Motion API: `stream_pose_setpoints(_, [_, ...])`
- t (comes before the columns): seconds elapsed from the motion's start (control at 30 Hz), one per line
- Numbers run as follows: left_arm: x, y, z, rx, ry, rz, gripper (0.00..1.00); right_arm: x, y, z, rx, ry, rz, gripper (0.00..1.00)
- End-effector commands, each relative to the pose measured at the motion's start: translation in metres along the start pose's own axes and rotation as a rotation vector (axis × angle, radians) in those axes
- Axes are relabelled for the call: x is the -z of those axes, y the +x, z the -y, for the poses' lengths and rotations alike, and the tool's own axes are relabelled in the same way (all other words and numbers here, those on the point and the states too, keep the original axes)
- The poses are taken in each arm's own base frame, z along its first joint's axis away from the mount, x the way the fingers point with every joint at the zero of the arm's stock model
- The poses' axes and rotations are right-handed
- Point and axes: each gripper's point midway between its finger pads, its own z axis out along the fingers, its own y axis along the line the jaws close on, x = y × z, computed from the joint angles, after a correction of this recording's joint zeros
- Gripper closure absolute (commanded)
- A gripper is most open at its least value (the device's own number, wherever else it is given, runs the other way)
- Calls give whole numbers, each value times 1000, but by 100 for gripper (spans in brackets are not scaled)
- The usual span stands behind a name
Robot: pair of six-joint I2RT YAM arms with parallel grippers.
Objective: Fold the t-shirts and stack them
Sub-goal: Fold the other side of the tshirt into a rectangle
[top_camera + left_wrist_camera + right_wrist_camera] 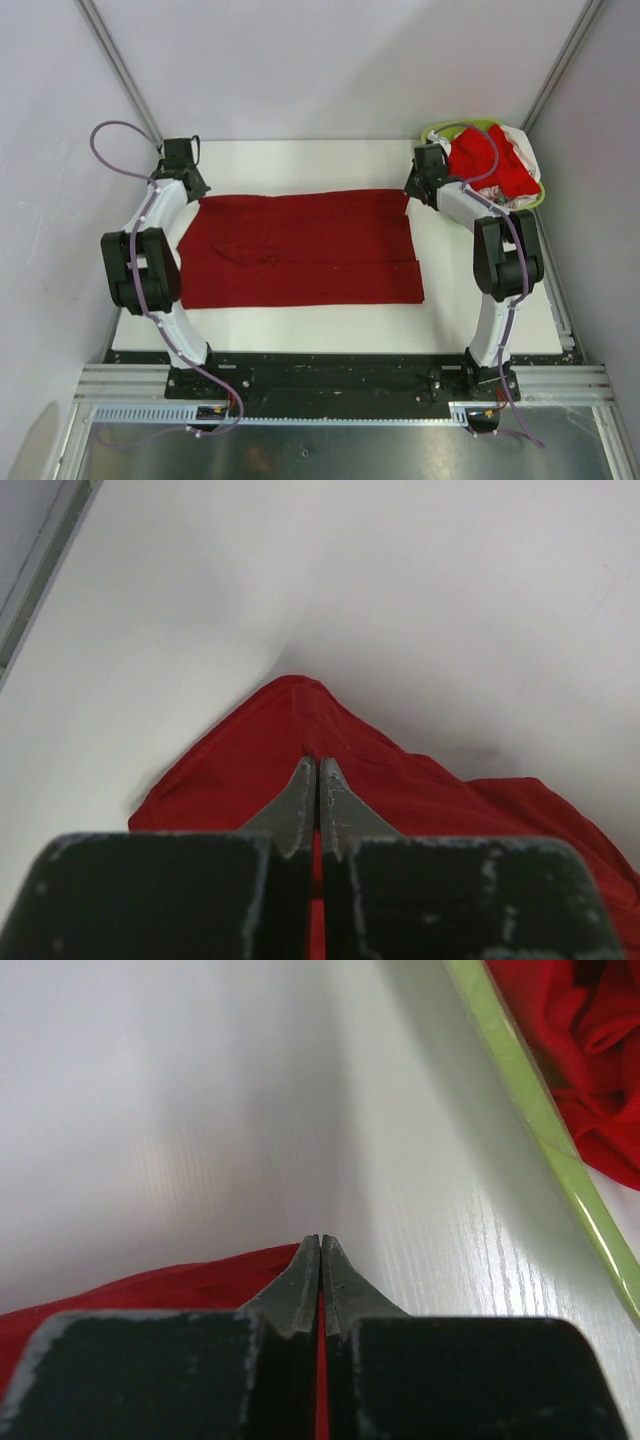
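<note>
Top external: one crimson t-shirt (300, 250), left fingers (297, 802) and right fingers (300, 1278) clamped on it; one basket (470, 123).

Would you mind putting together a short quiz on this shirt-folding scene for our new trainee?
1. True or false: the basket holds cloth of a brighter red than the shirt on the table.
2. The shirt lies: A) heaped up, B) spread out flat, C) draped over the basket.
3. Fill in: the left gripper and right gripper are both ___ at the shirt's far corners.
Key: 1 true; 2 B; 3 shut.
</note>
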Motion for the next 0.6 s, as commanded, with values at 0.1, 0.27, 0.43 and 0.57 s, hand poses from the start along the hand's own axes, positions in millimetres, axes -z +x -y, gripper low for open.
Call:
stream_pose_setpoints(0.1, [30, -14, -16, 62, -24, 78, 100, 25, -14, 0, -9, 0, 36, 100])
stream_pose_setpoints(0.27, [33, 2, -23, 69, -36, 56, 100, 31, -20, -1, -2, -8, 50, 100])
stream_pose_setpoints(0.43, [37, 10, -26, 69, -35, 46, 100, 21, -30, 4, -10, -25, 81, 100])
stream_pose_setpoints(0.57, [37, 8, -25, 73, -29, 49, 100, 10, -32, 3, -18, -54, 93, 100])
